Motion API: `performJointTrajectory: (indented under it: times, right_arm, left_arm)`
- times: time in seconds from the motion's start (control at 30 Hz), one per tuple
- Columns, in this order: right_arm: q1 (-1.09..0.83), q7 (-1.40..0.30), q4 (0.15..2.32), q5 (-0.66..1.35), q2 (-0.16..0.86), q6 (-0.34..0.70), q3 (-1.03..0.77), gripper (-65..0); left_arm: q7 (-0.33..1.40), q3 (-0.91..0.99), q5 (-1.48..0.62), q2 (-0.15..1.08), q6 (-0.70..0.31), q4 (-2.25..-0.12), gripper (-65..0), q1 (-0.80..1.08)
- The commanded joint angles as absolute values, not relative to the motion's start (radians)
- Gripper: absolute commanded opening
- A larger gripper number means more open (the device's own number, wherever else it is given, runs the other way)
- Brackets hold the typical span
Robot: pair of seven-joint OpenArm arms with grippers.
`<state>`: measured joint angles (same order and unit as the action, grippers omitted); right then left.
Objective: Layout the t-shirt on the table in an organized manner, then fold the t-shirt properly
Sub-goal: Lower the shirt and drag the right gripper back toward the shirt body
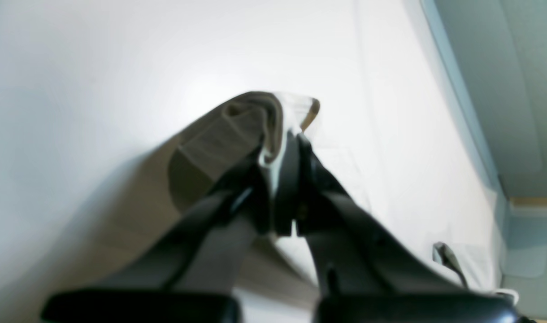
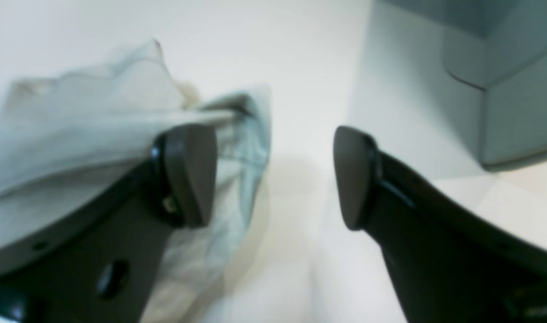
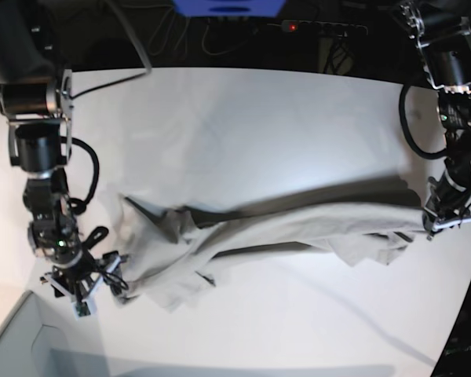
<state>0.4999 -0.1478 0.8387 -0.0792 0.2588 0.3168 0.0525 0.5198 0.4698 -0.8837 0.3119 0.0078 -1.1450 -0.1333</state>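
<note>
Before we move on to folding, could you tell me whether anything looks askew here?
Yes: the t-shirt is not laid flat. It stretches in a bunched, twisted band across the table, one end pinched in the left gripper.

The t-shirt (image 3: 275, 236) stretches across the table (image 3: 243, 118) from nine o'clock to three o'clock. My right gripper (image 3: 114, 284) sits at its nine o'clock end, my left gripper (image 3: 430, 221) at its three o'clock end.
</note>
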Motion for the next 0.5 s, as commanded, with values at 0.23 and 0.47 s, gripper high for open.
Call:
performJointTrajectory:
  times: [0.23, 0.47]
  right_arm:
    - [0.147, -0.131, 1.264, -0.070, 0.228, 0.312, 0.047, -21.5]
    - [0.076, -0.124, 1.190, -0.071, 0.127, 0.312, -0.071, -21.4]
  left_arm:
    - [0.503, 0.475, -0.894, 0.323, -0.001, -1.162, -64.9, -0.148]
    - [0.503, 0.475, -0.894, 0.323, -0.001, -1.162, -64.9, -0.147]
